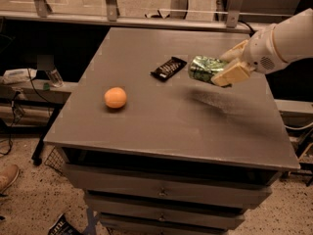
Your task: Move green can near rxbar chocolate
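Orange fruit (115,97) on the left of a grey table (146,131), drawers (161,192) beneath, possibly a clear bottle (55,76) far left, shoe (7,176) on the floor.

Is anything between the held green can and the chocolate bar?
Nothing visible. The tool, at the right of the grey table, grips the shiny green metal can just right of the flat black wrapped bar; only a gap lies between. The round orange fruit sits far left.
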Robot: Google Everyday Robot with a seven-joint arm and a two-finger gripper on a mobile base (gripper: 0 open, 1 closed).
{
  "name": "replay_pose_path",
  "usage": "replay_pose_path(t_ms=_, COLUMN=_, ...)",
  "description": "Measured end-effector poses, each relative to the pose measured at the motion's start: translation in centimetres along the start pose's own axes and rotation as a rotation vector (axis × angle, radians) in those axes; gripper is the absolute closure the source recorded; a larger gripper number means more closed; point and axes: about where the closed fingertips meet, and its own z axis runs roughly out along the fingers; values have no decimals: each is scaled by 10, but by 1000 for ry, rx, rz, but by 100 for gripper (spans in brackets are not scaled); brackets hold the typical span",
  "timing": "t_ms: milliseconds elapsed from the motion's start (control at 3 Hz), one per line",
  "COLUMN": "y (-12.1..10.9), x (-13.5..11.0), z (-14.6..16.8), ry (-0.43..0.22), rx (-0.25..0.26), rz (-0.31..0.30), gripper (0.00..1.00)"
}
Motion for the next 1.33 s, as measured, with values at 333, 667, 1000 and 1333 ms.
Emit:
replay_pose_path(t_ms=333, y=-13, x=-7, z=26, ry=-19, rx=-40, rz=-33, gripper=100)
replay_pose_path(t_ms=667, y=-25, x=-5, z=51, ry=-7, rx=-73, rz=-44, gripper=100)
replay_pose_path(t_ms=1000, y=-38, x=-2, z=65, ry=1, rx=-85, rz=-45, gripper=100)
replay_pose_path(t_ms=1333, y=-50, x=1, z=76, ry=-2, rx=-88, rz=-39, gripper=100)
